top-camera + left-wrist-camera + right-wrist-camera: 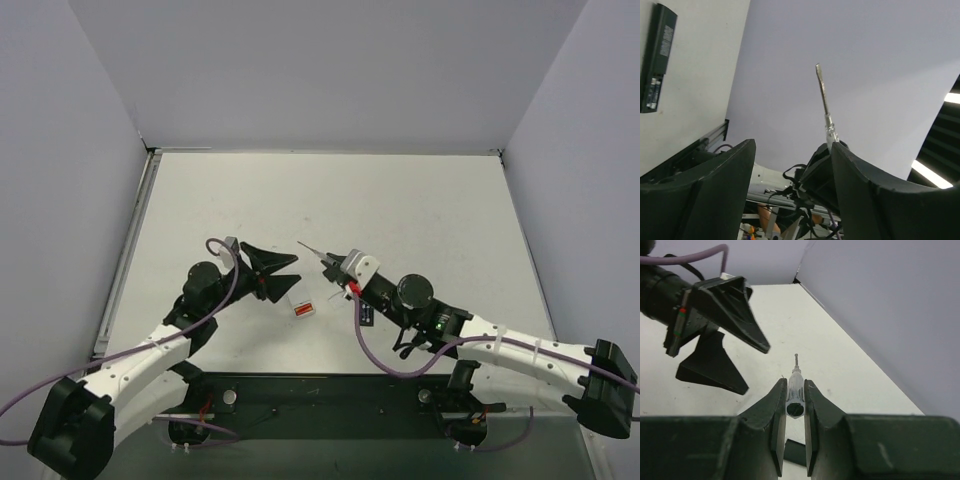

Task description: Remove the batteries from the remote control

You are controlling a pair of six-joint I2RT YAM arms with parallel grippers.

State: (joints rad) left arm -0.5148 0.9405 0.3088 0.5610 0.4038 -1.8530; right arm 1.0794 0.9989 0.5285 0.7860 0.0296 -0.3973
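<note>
The right end effector (794, 390) is clamped on a thin silver stick (796, 374), the left end effector (754, 369) just beyond gapes wide and empty, and only the left wrist view clearly shows the remote control (658, 55) lying flat on the white tabletop (700, 75).

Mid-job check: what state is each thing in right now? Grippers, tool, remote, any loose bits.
left gripper: open, empty.
right gripper: shut on the screwdriver's handle.
screwdriver: held in the air, tip pointing towards the left gripper.
remote control: lying flat on the table, not gripped; cannot tell whether its compartment is emptied.
small white-and-red piece: loose on the table between the arms.
</note>
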